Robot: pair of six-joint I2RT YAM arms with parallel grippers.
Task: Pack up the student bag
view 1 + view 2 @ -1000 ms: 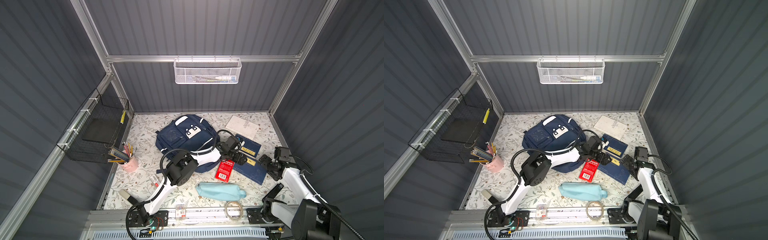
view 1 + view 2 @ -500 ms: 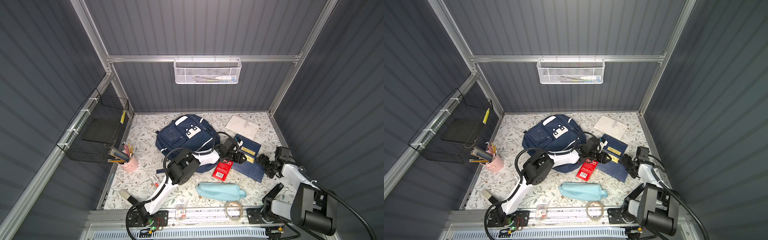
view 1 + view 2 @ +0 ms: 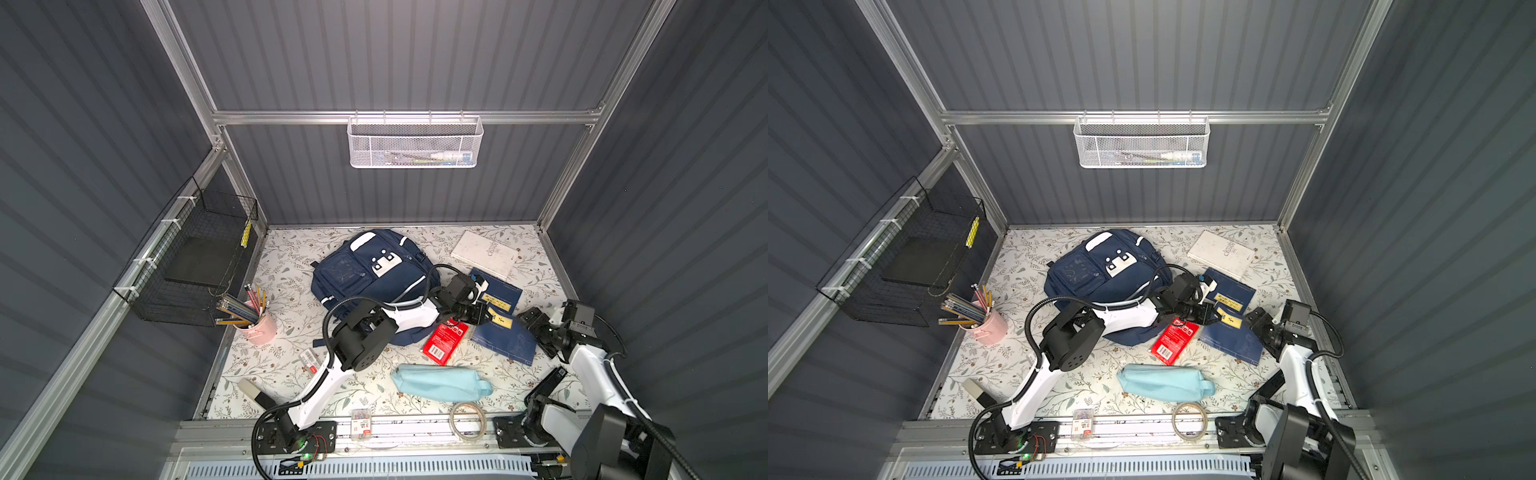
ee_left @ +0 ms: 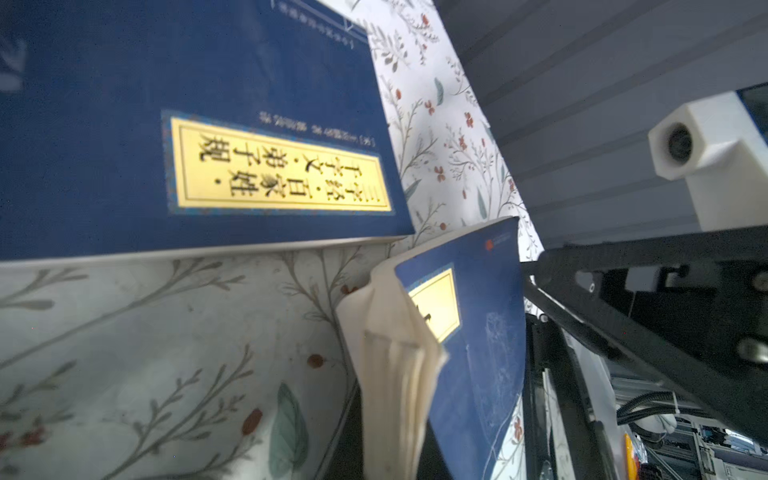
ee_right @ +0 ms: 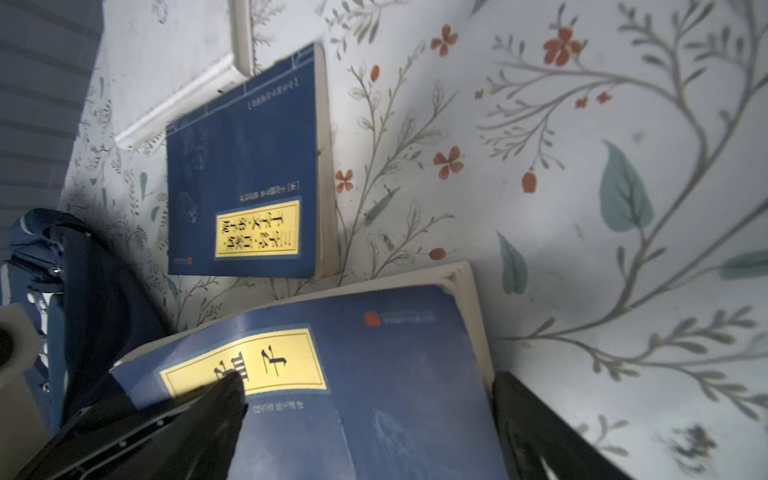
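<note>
The student bag (image 3: 374, 274) (image 3: 1104, 274), a navy backpack, lies flat on the floral table top at the back centre. To its right lie two blue books with yellow labels. My left gripper (image 3: 487, 318) (image 4: 390, 449) reaches over the bag's lower edge and is shut on the near blue book (image 3: 505, 338) (image 4: 478, 316) at its label corner, with the pages bowed between the jaws. My right gripper (image 3: 535, 332) (image 5: 368, 380) is open at that book's right edge. One finger lies over the cover (image 5: 374, 374) and the other stands just off the page edge.
The second blue book (image 3: 498, 291) and a white book (image 3: 484, 253) lie further back. A red packet (image 3: 444, 340), a light-blue pouch (image 3: 440, 382) and a tape roll (image 3: 467, 419) lie in front. A pink pencil cup (image 3: 257, 328) stands at the left below a black wire basket (image 3: 199, 266).
My left gripper has gone from open to shut on the near blue book's corner. The right gripper has shifted only slightly at that book's right edge and stays open.
</note>
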